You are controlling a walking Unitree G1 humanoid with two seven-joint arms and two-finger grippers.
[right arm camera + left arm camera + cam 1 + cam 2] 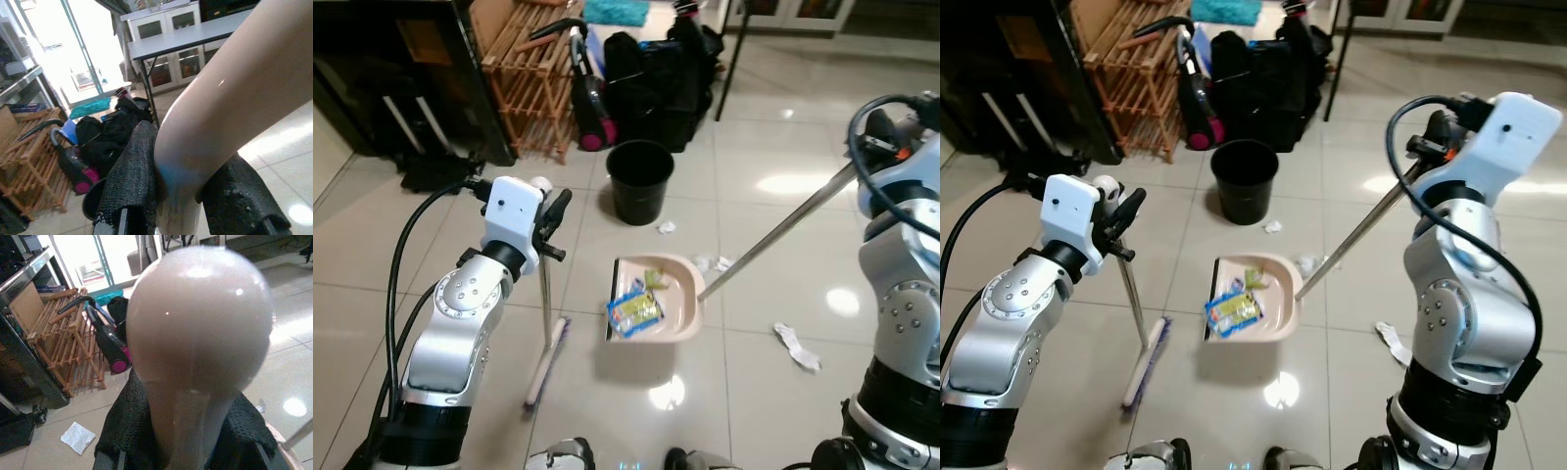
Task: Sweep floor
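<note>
Beige dustpan [656,299] is held up off the tiled floor [773,225], open edge toward the broom. One long handle [773,235] runs from it up to the right gripper [190,196], whose jaws are clenched on the handle's curved top. Left gripper [186,450] has its jaws clenched just under the rounded knob of the broom [546,357]; the brush head rests on the floor below those jaws, beside the pan. One colourful wrapper [634,311] plus a green scrap lie inside the pan. About three white scraps lie loose: one [797,345] below the right jaws, one [666,227] near the single black bin [640,181], one cluster beyond the pan's far corner. Sweeping looks partly done.
</note>
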